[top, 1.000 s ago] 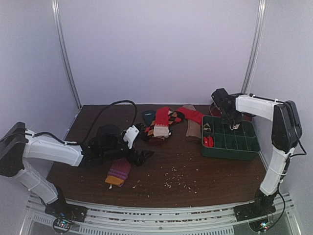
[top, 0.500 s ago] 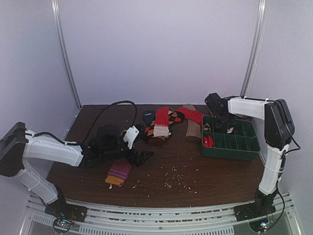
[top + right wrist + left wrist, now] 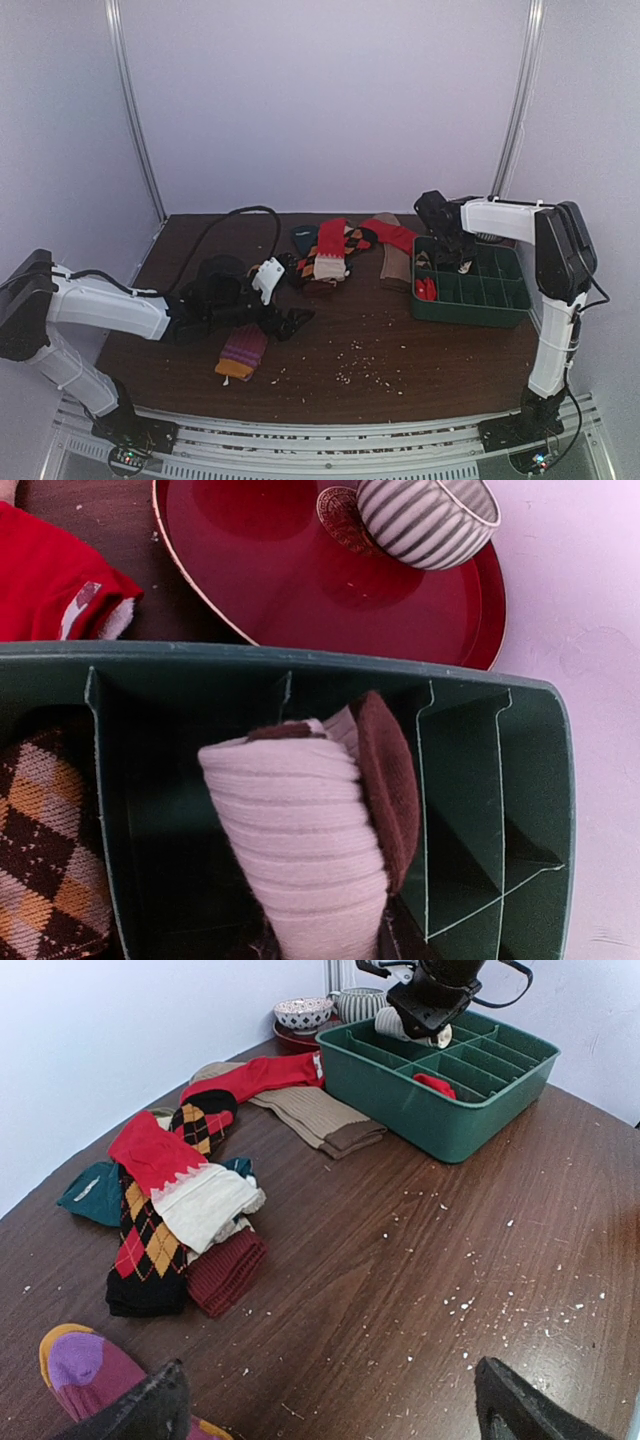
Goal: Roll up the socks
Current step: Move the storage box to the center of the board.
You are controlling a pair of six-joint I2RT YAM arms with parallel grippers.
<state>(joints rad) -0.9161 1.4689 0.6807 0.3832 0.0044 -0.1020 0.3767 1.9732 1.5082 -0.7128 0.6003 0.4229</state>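
Note:
My right gripper [image 3: 455, 256] [image 3: 320, 952] is shut on a rolled cream-and-brown sock [image 3: 300, 830], held over a back compartment of the green tray [image 3: 470, 312] [image 3: 300, 655]. I cannot tell if the roll touches the tray floor. An argyle roll [image 3: 45, 840] and a red roll [image 3: 426, 289] lie in other compartments. My left gripper [image 3: 285, 322] [image 3: 335, 1415] stands open just above the table, beside the purple-magenta sock with the orange toe [image 3: 243, 350] [image 3: 85, 1375]. Loose socks [image 3: 325, 255] lie piled behind it: argyle [image 3: 140, 1250], red [image 3: 155, 1150], teal [image 3: 95, 1192], tan [image 3: 320, 1120].
A red plate [image 3: 300, 570] with a striped cup [image 3: 425, 520] sits behind the tray, a patterned bowl [image 3: 303, 1010] beside them. White crumbs [image 3: 360, 370] dot the table's front. A black cable [image 3: 240, 215] loops over the left arm.
My right gripper has carried the rolled sock leftward over the tray toward its back-left compartments. The left arm and the loose socks have not moved.

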